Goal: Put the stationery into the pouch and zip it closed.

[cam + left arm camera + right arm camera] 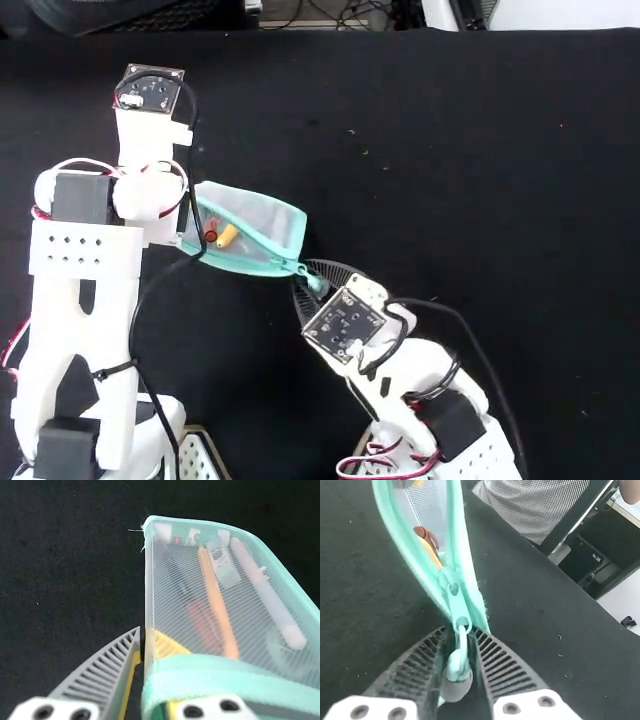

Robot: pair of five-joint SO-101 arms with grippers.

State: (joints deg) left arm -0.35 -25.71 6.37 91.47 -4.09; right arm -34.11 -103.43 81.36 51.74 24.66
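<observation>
1. Clamped one end of the pouch in the left pincer, pressed tight on its edge.
2. Pinched the zipper pull in the nearly closed right pincer.
3. Held the pouch between both arms over the black surface, pens inside, mouth mostly unzipped.

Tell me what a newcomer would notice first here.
The mint mesh pouch is stretched between both arms on the black table. The left hand clamps one end, pens showing inside; the right hand pinches the zipper pull, zip not yet closed.
</observation>
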